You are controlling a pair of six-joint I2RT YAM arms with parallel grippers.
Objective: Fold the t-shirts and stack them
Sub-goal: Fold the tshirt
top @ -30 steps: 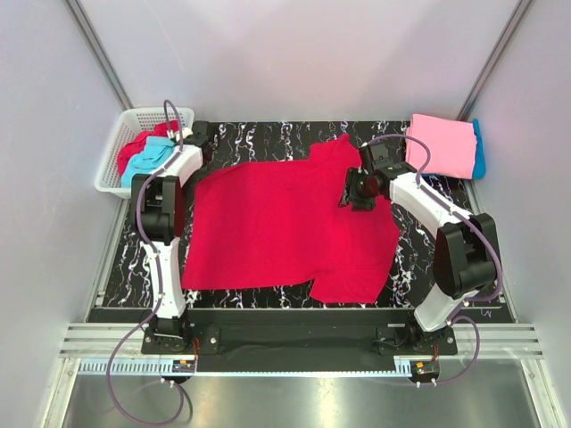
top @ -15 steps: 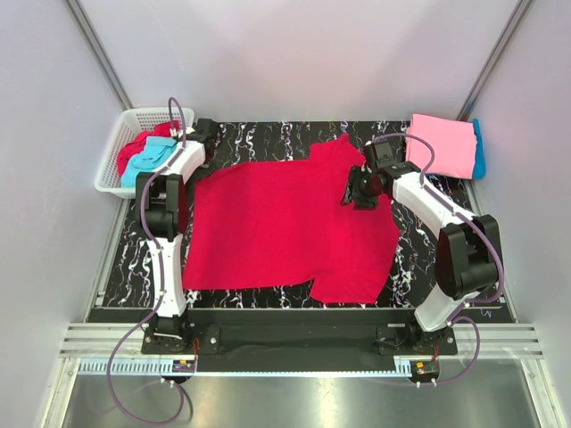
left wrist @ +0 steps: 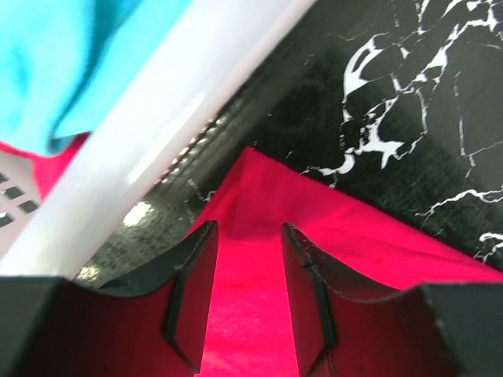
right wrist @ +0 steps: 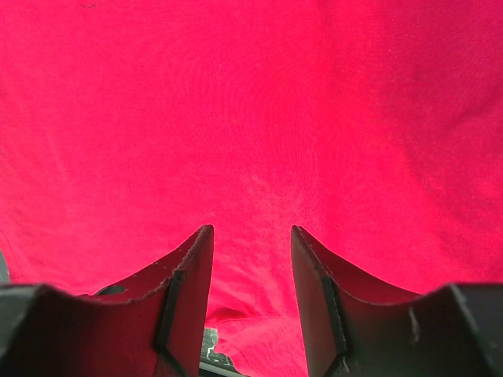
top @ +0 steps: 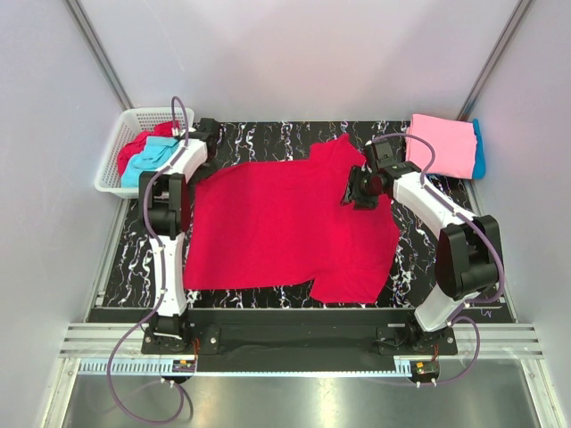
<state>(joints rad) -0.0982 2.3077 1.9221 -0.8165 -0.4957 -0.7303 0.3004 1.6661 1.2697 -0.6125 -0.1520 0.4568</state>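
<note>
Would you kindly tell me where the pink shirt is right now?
In the top view, the pink shirt lies folded at the far right corner of the table, atop a blue shirt whose edge peeks out, right of the spread red shirt.

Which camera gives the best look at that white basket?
Top view: the whole white basket shows, turquoise cloth inside. Left wrist view catches little beyond its rim; right wrist view misses it.
</note>
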